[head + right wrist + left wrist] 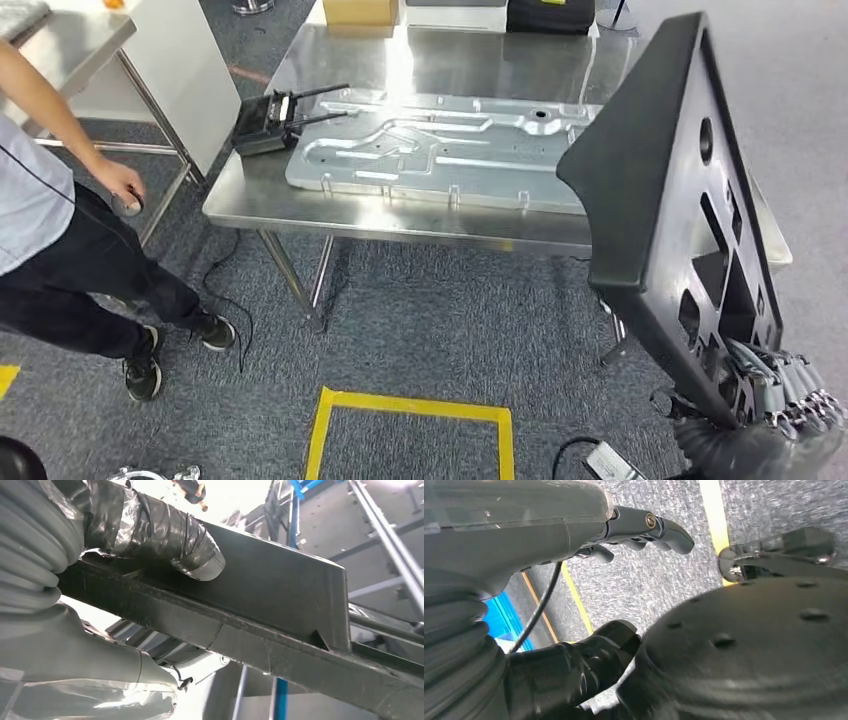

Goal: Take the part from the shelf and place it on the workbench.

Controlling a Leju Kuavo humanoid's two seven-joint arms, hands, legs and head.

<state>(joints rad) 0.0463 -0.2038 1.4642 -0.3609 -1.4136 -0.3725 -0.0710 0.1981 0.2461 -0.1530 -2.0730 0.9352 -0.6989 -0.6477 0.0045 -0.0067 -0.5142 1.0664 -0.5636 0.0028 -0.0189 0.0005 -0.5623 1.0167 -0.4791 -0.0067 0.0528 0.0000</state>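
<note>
Right now the robot's right hand (790,395) holds one big black part (672,215) by its bottom edge. In the right wrist view the thumb presses on one flat side of the part and the other fingers wrap the far side, so it cannot slip. The part stands up tall and leans a little, probably so it stays clear of the floor while it is carried.

The part is in the air, near the right end of the workbench (240,205), not on it yet.

The left hand (639,530) hangs down over the grey carpet. Its fingers are bent a little and hold nothing.

On the workbench lies one large flat metal plate (430,150), taking up much of the top. One black box with two thin sticks (268,122) sits at the plate's left end. So the part will likely need the bare strip at the front or the right end.

One person (50,230) stands left of the workbench. One yellow tape square (410,410) is on the floor in front of it.
</note>
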